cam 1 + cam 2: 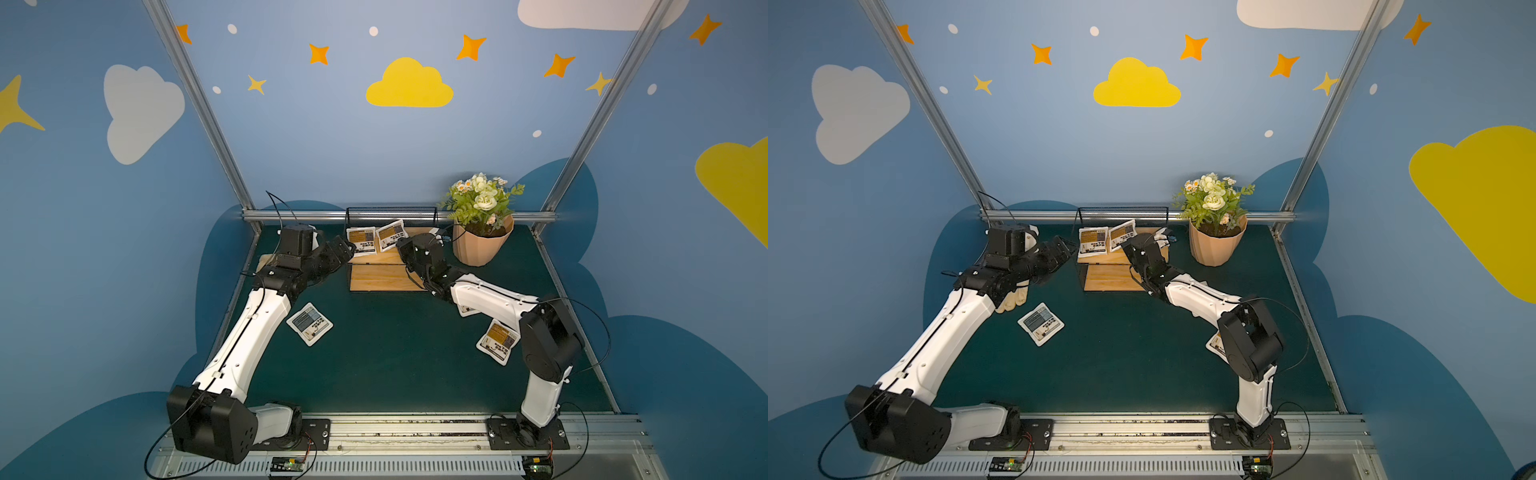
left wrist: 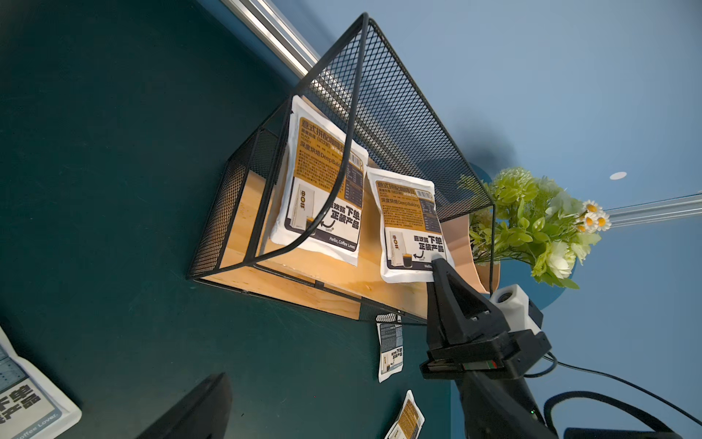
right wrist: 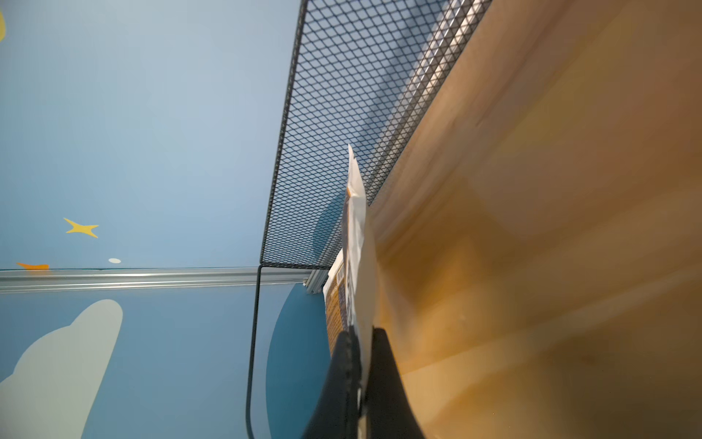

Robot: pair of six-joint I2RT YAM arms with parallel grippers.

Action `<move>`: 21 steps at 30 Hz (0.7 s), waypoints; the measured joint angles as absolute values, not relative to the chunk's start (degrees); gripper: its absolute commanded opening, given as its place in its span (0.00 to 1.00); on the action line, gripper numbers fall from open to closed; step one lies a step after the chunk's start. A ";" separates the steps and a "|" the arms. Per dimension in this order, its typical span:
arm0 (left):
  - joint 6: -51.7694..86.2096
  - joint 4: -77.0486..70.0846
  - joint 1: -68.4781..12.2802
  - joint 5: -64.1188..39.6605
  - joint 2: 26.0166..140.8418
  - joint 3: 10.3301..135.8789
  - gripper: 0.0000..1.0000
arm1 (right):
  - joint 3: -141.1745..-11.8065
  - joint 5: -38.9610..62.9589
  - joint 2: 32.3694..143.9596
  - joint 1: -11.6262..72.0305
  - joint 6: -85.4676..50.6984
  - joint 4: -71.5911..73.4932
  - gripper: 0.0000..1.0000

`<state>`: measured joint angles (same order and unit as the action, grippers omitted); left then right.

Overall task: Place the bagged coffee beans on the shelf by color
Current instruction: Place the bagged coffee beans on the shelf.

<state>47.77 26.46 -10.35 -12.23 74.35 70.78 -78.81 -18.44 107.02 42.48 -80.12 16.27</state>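
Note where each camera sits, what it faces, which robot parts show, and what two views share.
Top views: above the arm bases, facing down; left arm, right arm show.
Left wrist: faces the shelf; own finger shows.
Right wrist: looks along the upper board; own tool pinches a yellow pouch.
Shared: both wrist views show that pouch.

Yellow-panelled white pouch point(image 1: 360, 241) and a second yellow pouch point(image 1: 390, 235) up on the black-mesh wooden shelf's point(image 1: 386, 278) top board; grey-blue pouch point(image 1: 309, 324) flat on the table point(image 1: 395, 353).
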 measured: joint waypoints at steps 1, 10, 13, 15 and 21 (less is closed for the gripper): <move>47.77 26.46 -10.26 -12.25 74.28 70.65 1.00 | -78.81 -18.65 107.26 42.50 -80.27 16.19 0.00; 47.77 26.44 -9.78 -13.61 74.22 70.22 1.00 | -80.42 -19.51 109.40 42.76 -81.52 15.92 0.00; 47.77 26.13 -9.74 -13.87 74.17 70.04 1.00 | -81.01 -19.51 109.93 42.92 -82.06 15.86 0.00; 47.77 26.04 -9.74 -14.02 74.13 69.84 1.00 | -81.23 -19.51 110.13 43.00 -82.37 15.64 0.00; 47.77 25.87 -9.67 -14.44 74.06 69.58 1.00 | -81.23 -19.55 110.13 43.24 -82.74 15.16 0.21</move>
<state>47.77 25.87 -9.67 -14.44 74.06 69.58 -81.23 -19.55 110.13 43.24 -82.74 15.16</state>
